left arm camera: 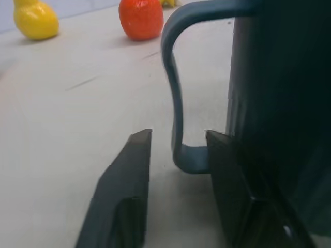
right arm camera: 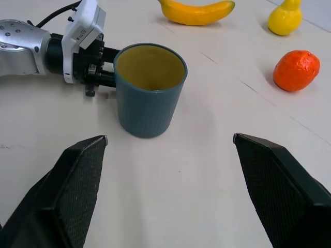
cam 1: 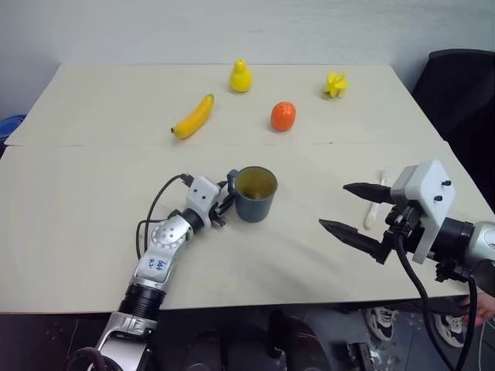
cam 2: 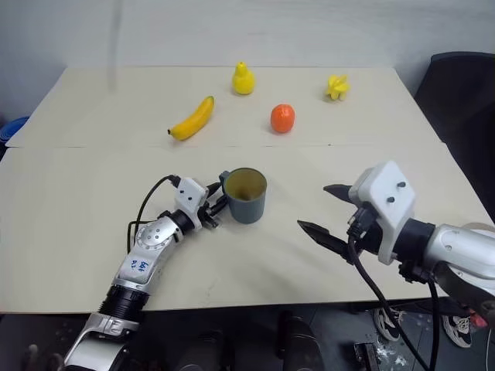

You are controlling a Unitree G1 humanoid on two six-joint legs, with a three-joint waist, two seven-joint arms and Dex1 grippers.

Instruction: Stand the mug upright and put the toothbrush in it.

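The dark teal mug (cam 1: pixel 253 197) stands upright on the table, mouth up, its tan inside showing. Its handle (left arm camera: pixel 177 103) points toward my left gripper (cam 1: pixel 223 205). That gripper lies low and level with its fingers (left arm camera: pixel 129 170) on either side of the handle, open, with a gap on one side. The white toothbrush (cam 1: pixel 374 207) lies flat near the table's right edge, partly hidden behind my right gripper (cam 1: pixel 345 209). The right gripper hovers above the table to the right of the mug, open wide and holding nothing, and faces the mug (right arm camera: pixel 149 90).
A banana (cam 1: pixel 193 117), a yellow pear (cam 1: pixel 240 76), an orange (cam 1: pixel 283 116) and a small yellow toy (cam 1: pixel 336 84) lie across the far half of the table. A black chair (cam 1: pixel 464 85) stands beyond the right edge. The front edge (cam 1: pixel 255 303) runs close below both arms.
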